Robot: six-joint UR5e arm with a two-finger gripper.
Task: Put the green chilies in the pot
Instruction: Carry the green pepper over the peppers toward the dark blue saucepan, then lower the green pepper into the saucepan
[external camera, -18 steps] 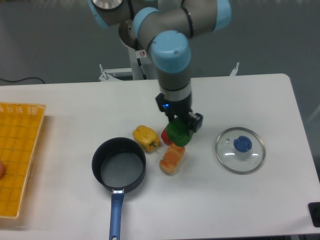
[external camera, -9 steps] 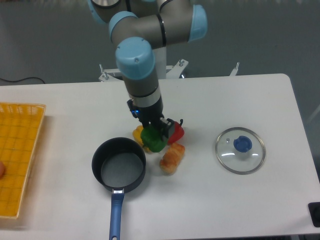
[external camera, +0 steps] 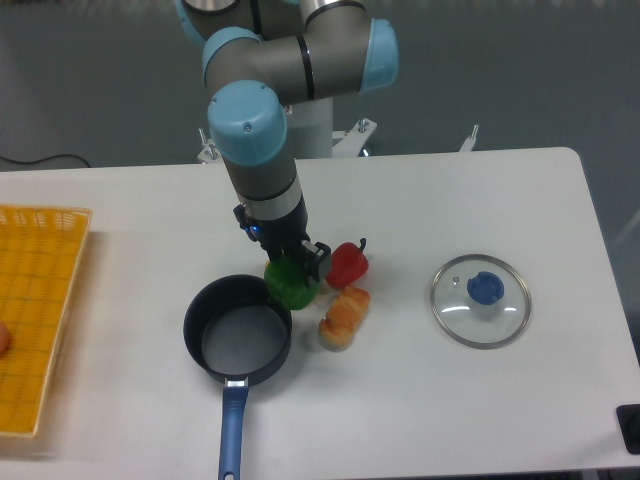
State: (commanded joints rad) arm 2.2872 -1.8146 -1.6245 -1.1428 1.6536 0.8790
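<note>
My gripper is shut on the glossy dark-green bell pepper and holds it in the air over the right rim of the pot. The pot is a small black saucepan with a greyish inside and a long blue handle pointing toward the front edge. The pepper hangs just past the pot's right edge, partly over its opening. The fingertips are mostly hidden by the pepper and the wrist.
A red pepper and an orange-brown bread-like piece lie just right of the pot. A glass lid with a blue knob lies at the right. A yellow basket stands at the left edge. The yellow pepper is hidden behind the gripper.
The arm has carried the green pepper leftward, from beside the red pepper to the pot's right rim. The red pepper and bread piece are now uncovered.
</note>
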